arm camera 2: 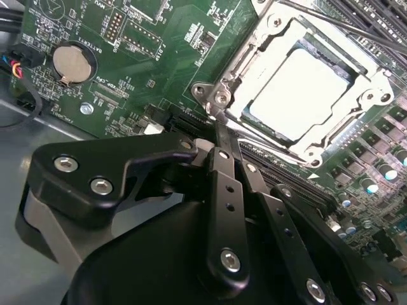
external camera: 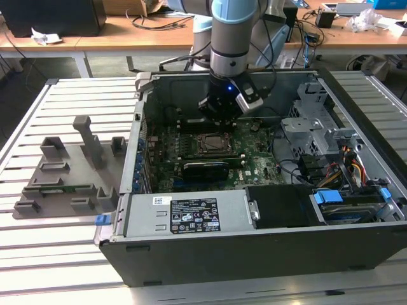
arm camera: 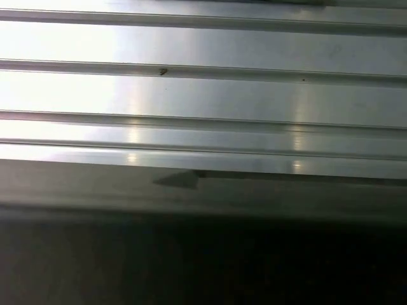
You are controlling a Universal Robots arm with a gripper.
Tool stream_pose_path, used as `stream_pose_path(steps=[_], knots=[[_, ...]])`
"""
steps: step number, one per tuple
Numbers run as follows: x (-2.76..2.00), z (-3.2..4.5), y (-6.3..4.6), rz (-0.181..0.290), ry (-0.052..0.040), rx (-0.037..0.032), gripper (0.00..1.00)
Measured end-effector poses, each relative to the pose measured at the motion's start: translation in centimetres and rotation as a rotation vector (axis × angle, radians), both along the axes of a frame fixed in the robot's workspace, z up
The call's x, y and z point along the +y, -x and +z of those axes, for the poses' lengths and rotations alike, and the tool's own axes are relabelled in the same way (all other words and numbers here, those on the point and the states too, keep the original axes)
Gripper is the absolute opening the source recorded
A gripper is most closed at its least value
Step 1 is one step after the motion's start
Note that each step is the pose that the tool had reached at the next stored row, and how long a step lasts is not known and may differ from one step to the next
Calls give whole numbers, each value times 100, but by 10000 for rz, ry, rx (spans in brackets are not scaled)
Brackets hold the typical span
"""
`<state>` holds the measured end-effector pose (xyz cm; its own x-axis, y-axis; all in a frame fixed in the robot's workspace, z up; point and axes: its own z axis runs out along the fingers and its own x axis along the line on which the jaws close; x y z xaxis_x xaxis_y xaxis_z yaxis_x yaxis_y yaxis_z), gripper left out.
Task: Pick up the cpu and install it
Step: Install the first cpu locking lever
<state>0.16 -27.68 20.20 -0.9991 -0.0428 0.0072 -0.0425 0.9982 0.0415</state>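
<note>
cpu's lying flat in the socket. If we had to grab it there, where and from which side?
From straight above, probably on two opposite edges of the cpu's raised metal top. It lies flat in the socket, and the metal socket frame rings its rim, so a sideways approach looks blocked.

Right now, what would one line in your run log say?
gripper: above motherboard, beside socket | cpu: seated in socket, not held | socket frame: closed

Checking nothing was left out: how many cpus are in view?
1. The cpu sits inside the socket frame on the motherboard, just beyond the gripper. Others could be hidden behind the arm.
</note>
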Motion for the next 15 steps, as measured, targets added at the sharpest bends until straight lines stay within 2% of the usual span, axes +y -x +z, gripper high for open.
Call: stream_pose_path(steps=[5, 10, 15], knots=[[-1, -7, -1, -1, 2, -1, 11], [0, 29, 14, -1, 5, -47, 11], [-35, 30, 21, 0, 14, -50, 11]])
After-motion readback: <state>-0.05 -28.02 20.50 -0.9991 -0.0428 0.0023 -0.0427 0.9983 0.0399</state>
